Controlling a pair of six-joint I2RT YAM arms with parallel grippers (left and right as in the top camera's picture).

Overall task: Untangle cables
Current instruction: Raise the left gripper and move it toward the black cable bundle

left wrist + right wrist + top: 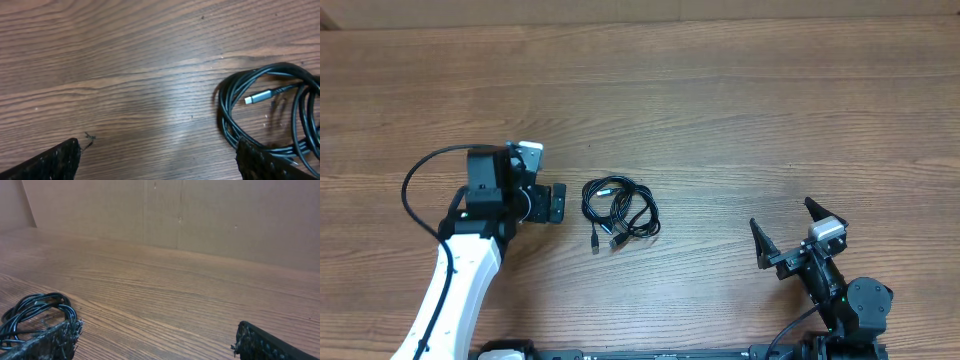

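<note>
Toward the left side of the wooden table (740,90), the left gripper (557,203) sits close above the wood. Its jaws are spread wide with nothing between them, and its wrist view shows bare grain between the two fingertips (55,161). Just to its right, not touching it, the cables (620,210) lie in one loose coiled bundle near the middle of the table, a little left of centre. A few plug ends poke out toward the near edge. One silver-tipped plug (257,96) rests inside the loops. Well apart to the right, close to the near edge, the right gripper (787,230) is likewise spread wide and holds nothing.
</note>
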